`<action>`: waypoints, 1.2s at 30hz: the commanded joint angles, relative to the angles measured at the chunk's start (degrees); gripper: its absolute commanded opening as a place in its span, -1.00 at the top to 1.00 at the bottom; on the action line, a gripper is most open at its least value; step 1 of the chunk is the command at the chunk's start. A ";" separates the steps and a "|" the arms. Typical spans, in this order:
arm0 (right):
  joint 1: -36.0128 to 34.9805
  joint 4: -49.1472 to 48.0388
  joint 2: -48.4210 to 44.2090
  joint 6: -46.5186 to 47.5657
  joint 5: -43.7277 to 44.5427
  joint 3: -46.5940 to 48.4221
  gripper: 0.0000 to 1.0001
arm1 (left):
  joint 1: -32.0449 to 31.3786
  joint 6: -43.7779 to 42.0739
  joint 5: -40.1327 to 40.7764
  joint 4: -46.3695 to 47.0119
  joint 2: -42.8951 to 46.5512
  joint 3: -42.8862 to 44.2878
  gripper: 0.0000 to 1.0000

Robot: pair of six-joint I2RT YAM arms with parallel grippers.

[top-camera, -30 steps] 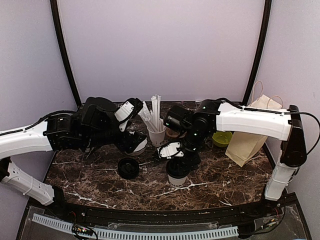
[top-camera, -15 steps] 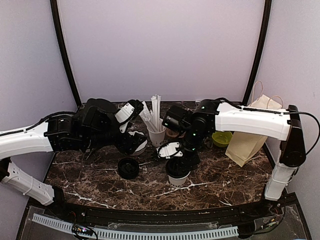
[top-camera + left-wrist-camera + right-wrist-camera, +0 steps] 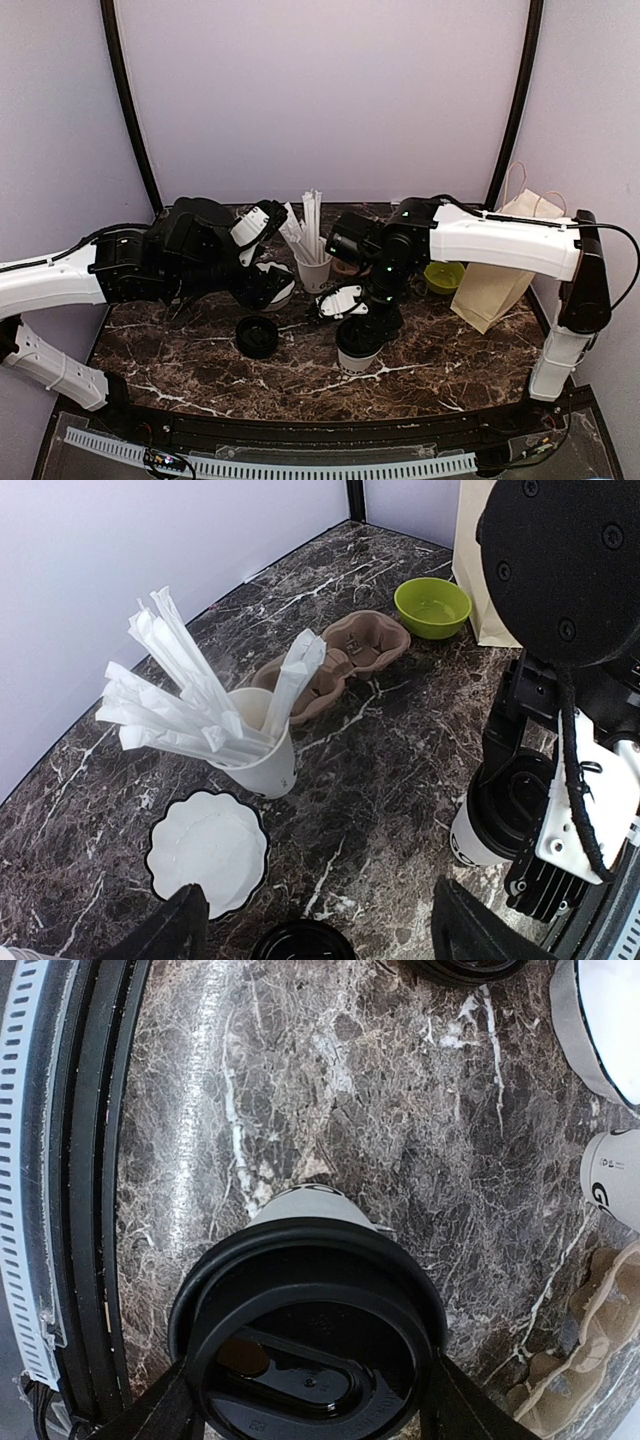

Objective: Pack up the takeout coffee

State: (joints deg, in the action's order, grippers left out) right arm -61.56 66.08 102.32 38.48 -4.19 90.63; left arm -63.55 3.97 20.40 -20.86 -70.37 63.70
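Note:
One takeout coffee cup [image 3: 310, 1260], white with a black lid, stands upright between the fingers of my right gripper [image 3: 312, 1405]. Both fingers press the lid's rim, so the gripper is shut on it. The top view shows this cup [image 3: 357, 350] at the middle of the table under the right gripper [image 3: 358, 325]. A black lid lies on the table to its left. My left gripper [image 3: 330, 932] hovers open well above and behind that lid [image 3: 300, 942], with nothing between its fingers.
A white cup of straws [image 3: 314, 268], a white scalloped bowl [image 3: 207, 850] and a brown cup carrier [image 3: 345, 660] sit behind the cup and the lid. A green bowl [image 3: 443, 277] and a paper bag [image 3: 497, 270] stand at the right. The table's front edge [image 3: 90, 1160] is close to the held cup.
My right gripper and its cup have shifted very slightly to the right. The left arm has barely moved.

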 commanded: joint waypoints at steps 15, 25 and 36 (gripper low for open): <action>-0.68 -2.24 0.98 -0.73 1.90 -4.37 -0.28 | 0.09 0.74 -0.41 0.28 1.53 -0.68 -0.58; -0.65 0.55 -2.16 -0.17 -0.46 0.68 -0.52 | 0.09 2.89 -1.36 -0.45 -0.18 -0.81 -0.60; -0.50 0.28 -3.45 -0.07 -0.60 0.89 -0.66 | 0.09 13.06 -8.34 -3.73 -6.95 0.76 -0.57</action>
State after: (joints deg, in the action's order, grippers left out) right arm -61.73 65.95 101.34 38.48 -4.43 90.21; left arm -63.55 11.90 15.49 -22.13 -76.18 63.70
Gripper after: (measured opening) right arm 0.817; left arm 0.792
